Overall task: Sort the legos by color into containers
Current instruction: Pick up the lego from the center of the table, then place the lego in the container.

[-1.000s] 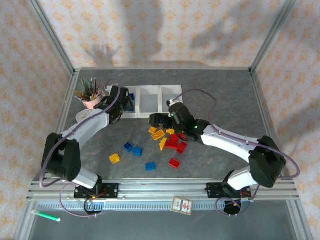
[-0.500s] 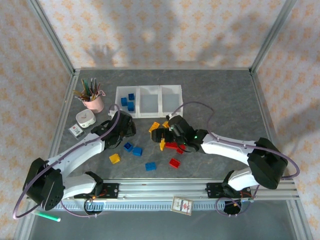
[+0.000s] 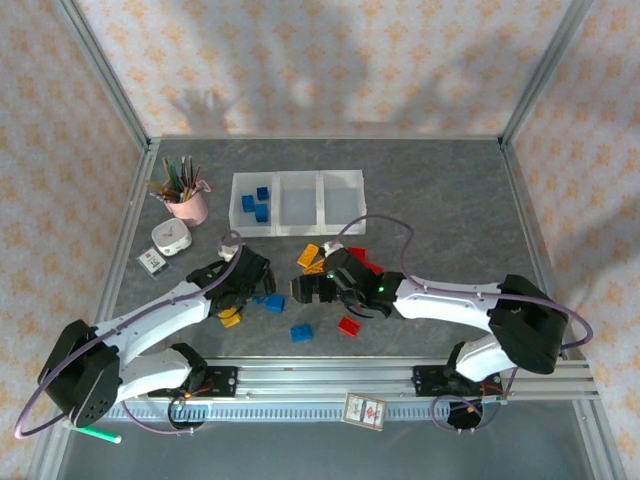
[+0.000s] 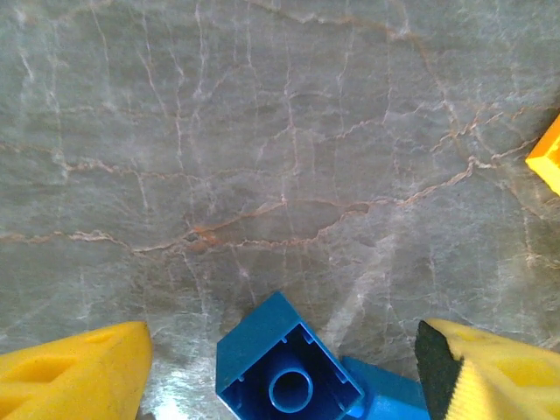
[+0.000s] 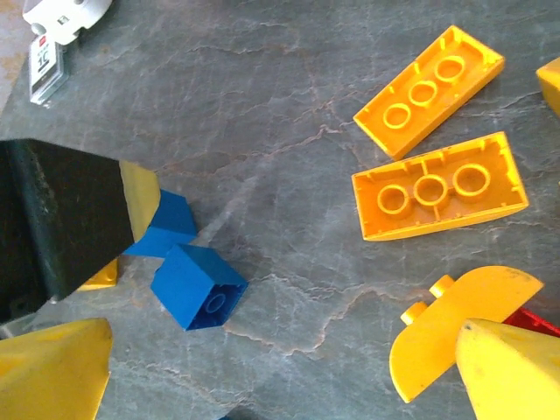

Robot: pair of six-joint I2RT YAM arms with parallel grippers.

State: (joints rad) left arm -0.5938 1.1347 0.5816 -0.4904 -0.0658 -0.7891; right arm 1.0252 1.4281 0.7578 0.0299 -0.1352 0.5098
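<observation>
The containers (image 3: 297, 178) stand at the back of the table, with three blue legos (image 3: 255, 203) in the left bin. Loose legos lie in front: a blue brick (image 4: 284, 367) tipped on its side, a second blue one (image 4: 385, 394) touching it, and yellow bricks (image 5: 437, 197) with red ones (image 3: 365, 262) beside them. My left gripper (image 4: 284, 381) is open and low, its yellow fingertips (image 4: 70, 372) either side of the tipped blue brick with gaps. My right gripper (image 5: 280, 376) is open over bare table between the blue brick (image 5: 197, 284) and a curved yellow brick (image 5: 455, 328).
A pink cup of pens (image 3: 185, 200) and a small white device (image 3: 172, 237) stand at the left. One blue brick (image 3: 300, 332), a yellow brick (image 3: 229, 318) and a red brick (image 3: 349, 325) lie nearer the arms' bases. The two grippers (image 3: 258, 292) (image 3: 305, 288) are close together.
My left gripper left the left bin, came back toward me to the loose blue bricks and opened wider. My right gripper moved nearer and slightly left, still open.
</observation>
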